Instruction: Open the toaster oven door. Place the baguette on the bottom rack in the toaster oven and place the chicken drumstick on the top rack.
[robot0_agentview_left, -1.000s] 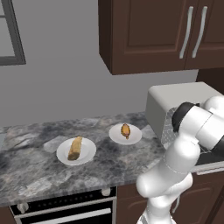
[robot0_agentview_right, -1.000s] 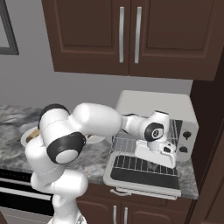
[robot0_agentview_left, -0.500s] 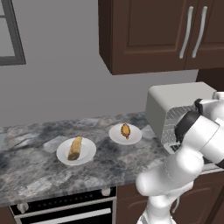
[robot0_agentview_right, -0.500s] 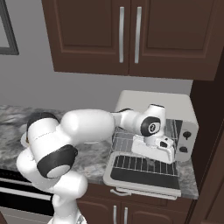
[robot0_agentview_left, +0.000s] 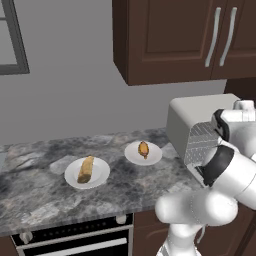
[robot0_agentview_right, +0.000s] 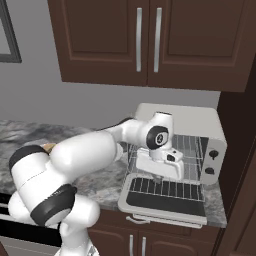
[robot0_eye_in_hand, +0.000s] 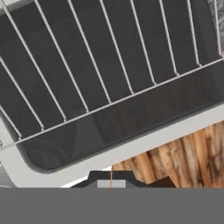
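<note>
Well left of the claw, on the stone counter (robot0_agentview_left: 45, 185), we find the baguette (robot0_agentview_left: 86, 169) lying on a white plate (robot0_agentview_left: 102, 173). Nearer the claw but apart from it, the chicken drumstick (robot0_agentview_left: 143, 149) lies on a second white plate (robot0_agentview_left: 154, 156), just beside the toaster oven (robot0_agentview_left: 187, 117) on its left side. Neither food item is touched by the arm.

From the right base camera, we record the toaster oven door (robot0_agentview_right: 165, 200) lying fully down and flat, with its dark glass panel facing up. The claw (robot0_agentview_right: 159, 179) hangs directly above this door, in front of the oven mouth, with the wire racks (robot0_agentview_right: 190, 150) behind it. The hand's white body hides the fingers from this side, and we cannot tell whether any fingertip touches the door.

From the hand camera, we look down on a pulled-out wire rack (robot0_eye_in_hand: 109, 65) lying over the dark glass, with the door's pale rim (robot0_eye_in_hand: 144, 142) curving just below it. Brown wood (robot0_eye_in_hand: 188, 157) shows beyond that rim, at the lower right. The claw (robot0_eye_in_hand: 111, 178) sits at the bottom edge of this view; its dark tips appear drawn together with nothing between them, so we report it closed and gripping nothing.
</note>
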